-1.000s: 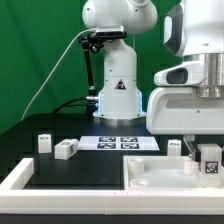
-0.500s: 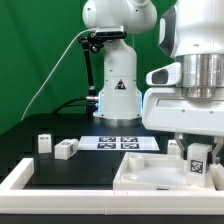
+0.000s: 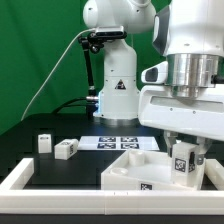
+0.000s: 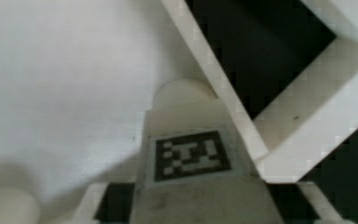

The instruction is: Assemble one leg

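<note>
My gripper (image 3: pixel 183 160) is shut on a leg (image 3: pixel 184 164), a small white peg with a black-and-white tag, at the exterior view's right. The leg stands upright with its lower end at the large white panel (image 3: pixel 128 170). In the wrist view the leg (image 4: pixel 190 125) runs out from between my fingers (image 4: pixel 108 202) and its far end rests on the panel (image 4: pixel 69 80). Two more legs (image 3: pixel 43 143) (image 3: pixel 66 149) lie apart on the black table at the exterior view's left. I cannot tell whether the held leg sits in a hole.
The marker board (image 3: pixel 120 142) lies behind the panel. A white raised border (image 3: pixel 18 181) runs along the table's front and left. The robot's base (image 3: pixel 117 95) stands at the back. A flat tag shows at the panel's front edge.
My gripper has moved toward the exterior view's left with the leg in it. The white panel has shifted left along with it.
</note>
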Controlling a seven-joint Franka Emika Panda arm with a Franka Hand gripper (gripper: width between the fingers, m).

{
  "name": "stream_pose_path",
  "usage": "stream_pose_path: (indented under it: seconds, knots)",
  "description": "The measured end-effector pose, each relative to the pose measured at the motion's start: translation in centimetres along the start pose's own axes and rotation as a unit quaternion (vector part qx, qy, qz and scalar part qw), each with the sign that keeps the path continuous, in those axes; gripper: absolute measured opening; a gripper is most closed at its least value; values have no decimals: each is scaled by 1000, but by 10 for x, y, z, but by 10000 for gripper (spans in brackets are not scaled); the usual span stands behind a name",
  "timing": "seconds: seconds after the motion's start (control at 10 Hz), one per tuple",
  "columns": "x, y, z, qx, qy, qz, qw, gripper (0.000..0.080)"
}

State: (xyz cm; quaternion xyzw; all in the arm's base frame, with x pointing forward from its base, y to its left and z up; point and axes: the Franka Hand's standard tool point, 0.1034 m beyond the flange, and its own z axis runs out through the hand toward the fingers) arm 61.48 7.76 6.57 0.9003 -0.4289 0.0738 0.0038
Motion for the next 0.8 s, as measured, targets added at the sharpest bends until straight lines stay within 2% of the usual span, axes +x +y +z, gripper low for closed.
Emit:
stream_pose_path:
  seconds: [0.1, 0.2, 0.8]
  knots:
    - [0, 0, 0, 0, 0, 0, 1000, 482]
    - [0, 0, 0, 0, 0, 0, 1000, 617]
    - [0, 0, 0, 0, 0, 0, 1000, 648]
